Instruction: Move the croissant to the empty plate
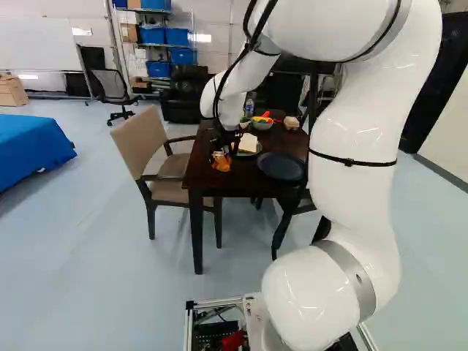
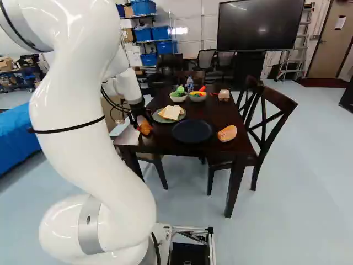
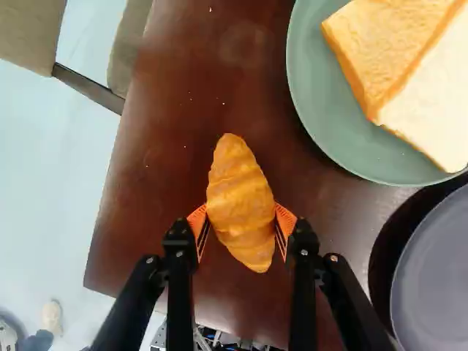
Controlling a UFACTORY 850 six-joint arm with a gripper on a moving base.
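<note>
Croissant (image 3: 240,197): over the surface (image 3: 175,131), near the green plate (image 3: 322,124)
End effector (image 1: 221,159): pinching it from both sides
Dark plate (image 2: 192,131): beside the green plate
Bread slices (image 3: 380,51): on the green plate

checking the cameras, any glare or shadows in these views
Left base view: small bright highlights on the glossy white robot arm; right base view: pale glare on the dark brown wooden table's near left corner; wrist view: soft shadow along the round green plate, dark crescent beside the round grey plate, probably shadow.
</note>
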